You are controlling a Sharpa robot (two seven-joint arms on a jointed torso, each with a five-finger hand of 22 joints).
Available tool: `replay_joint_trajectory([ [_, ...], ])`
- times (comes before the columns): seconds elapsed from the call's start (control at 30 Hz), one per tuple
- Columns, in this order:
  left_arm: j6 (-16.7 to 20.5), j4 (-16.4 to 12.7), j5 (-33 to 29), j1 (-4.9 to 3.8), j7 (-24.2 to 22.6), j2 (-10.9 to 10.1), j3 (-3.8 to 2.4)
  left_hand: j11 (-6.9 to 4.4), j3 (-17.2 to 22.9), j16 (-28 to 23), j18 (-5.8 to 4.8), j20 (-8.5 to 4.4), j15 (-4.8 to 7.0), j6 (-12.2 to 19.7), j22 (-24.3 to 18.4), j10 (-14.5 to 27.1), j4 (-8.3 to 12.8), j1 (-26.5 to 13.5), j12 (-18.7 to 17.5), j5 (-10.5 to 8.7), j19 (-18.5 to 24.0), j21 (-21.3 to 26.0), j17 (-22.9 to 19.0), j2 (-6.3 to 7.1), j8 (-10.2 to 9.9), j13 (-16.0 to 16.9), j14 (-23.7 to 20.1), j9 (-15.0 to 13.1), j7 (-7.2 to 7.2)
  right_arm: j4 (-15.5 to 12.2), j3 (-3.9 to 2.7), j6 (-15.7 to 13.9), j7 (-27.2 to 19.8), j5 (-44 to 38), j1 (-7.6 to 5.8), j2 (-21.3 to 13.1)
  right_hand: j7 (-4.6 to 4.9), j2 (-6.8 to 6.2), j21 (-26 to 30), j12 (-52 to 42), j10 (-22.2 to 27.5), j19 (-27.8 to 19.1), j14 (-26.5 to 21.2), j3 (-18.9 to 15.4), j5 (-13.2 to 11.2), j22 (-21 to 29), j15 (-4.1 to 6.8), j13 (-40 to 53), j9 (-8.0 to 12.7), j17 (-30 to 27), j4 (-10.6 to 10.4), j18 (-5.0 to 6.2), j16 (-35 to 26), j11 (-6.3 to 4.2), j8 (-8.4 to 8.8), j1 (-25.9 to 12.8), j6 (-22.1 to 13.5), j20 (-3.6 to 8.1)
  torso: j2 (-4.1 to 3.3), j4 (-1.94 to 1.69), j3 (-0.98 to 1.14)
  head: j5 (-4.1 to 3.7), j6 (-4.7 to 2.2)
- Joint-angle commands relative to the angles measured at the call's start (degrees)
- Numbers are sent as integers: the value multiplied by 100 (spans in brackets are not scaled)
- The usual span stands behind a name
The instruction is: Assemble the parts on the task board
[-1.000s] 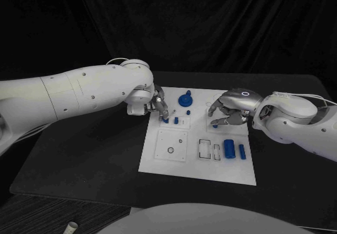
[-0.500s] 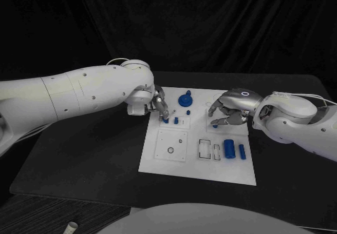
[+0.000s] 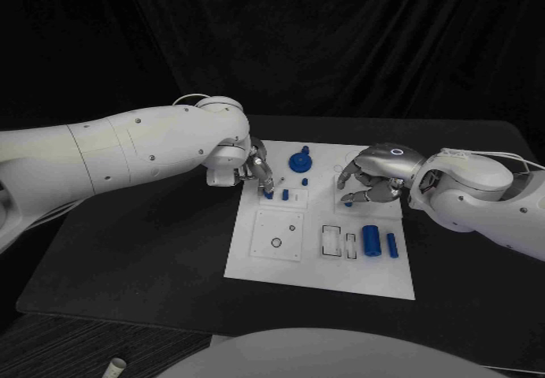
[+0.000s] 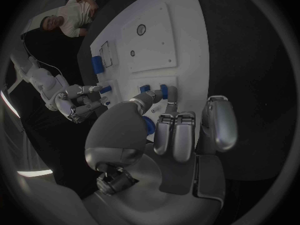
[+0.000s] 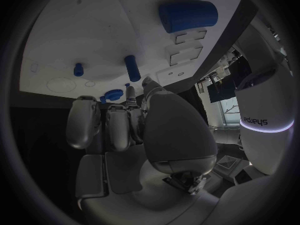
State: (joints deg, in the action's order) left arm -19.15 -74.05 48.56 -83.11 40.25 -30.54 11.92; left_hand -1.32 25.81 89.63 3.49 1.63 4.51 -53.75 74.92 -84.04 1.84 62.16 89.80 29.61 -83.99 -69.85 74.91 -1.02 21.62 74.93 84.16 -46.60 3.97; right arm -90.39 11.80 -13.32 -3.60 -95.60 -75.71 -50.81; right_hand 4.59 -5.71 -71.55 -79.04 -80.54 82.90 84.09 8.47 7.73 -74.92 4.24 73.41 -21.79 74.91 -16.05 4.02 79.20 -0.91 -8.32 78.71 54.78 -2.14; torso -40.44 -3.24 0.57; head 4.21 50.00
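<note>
The white task board point(image 3: 256, 264) lies mid-table. My left hand point(image 3: 252, 171) hovers over its far left corner, thumb and one finger pinching a small blue peg point(image 3: 268, 193) point(image 4: 164, 91) that stands in the board; a second peg point(image 3: 285, 193) stands beside it. Close by is a blue knob point(image 3: 300, 162) with a stem. My right hand point(image 3: 369, 185) is over the far right part of the board, its fingers point(image 5: 115, 122) curled in with nothing in them and their tips held above the board. A large blue cylinder point(image 3: 370, 236) point(image 5: 187, 16) and a slimmer one point(image 3: 392, 245) lie on the near right.
A raised square plate with a round hole point(image 3: 278, 236) sits on the board's near left, with rectangular slots point(image 3: 331, 240) next to it. The black table point(image 3: 136, 260) reaches wide around the board. A pale tube point(image 3: 113, 368) lies below the table's front edge.
</note>
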Motion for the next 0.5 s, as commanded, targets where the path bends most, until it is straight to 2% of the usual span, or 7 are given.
replay_joint_trajectory([
  [0.03,32,-46,-13,53,-6,16,22,-37,824,37,30,-25,41,-28,1003,-597,886,17,20,182,9,19,1509,18,55,1507,584,25,-62,0,-3,60,116,-13,14,-1,-10,38,34,36,24,-58,172,22,32,-950,8,-4,-6,30,12,1,-23,-1,-2,28,49,-1,-1,2,0,4,0],
  [0.17,50,-53,-13,54,-46,17,22,-40,744,37,30,-28,44,-27,1004,-597,884,46,20,339,6,15,1509,44,89,1507,584,62,-63,0,-3,66,122,-13,14,0,-11,40,38,39,26,-59,169,23,33,-949,8,-7,-8,20,13,1,-32,-2,-9,30,64,0,0,-2,0,-2,0],
  [0.43,72,-58,-13,57,-87,9,22,-42,664,37,30,-30,46,-24,1003,-597,873,81,20,486,5,18,1509,67,119,1507,584,103,-64,4,-3,64,125,-13,14,4,-11,40,38,39,26,-59,169,23,33,-949,8,-7,-8,20,13,1,-32,-2,-9,30,64,0,2,-1,-2,-2,0],
  [0.5,93,-65,-13,58,-111,4,22,-44,622,37,29,-32,48,-24,1004,-597,865,103,20,576,3,17,1509,79,138,1507,584,124,-65,5,-3,64,127,-13,15,5,-11,40,38,39,26,-59,169,23,33,-949,8,-7,-8,20,13,1,-32,-2,-9,30,64,0,4,3,0,3,0],
])
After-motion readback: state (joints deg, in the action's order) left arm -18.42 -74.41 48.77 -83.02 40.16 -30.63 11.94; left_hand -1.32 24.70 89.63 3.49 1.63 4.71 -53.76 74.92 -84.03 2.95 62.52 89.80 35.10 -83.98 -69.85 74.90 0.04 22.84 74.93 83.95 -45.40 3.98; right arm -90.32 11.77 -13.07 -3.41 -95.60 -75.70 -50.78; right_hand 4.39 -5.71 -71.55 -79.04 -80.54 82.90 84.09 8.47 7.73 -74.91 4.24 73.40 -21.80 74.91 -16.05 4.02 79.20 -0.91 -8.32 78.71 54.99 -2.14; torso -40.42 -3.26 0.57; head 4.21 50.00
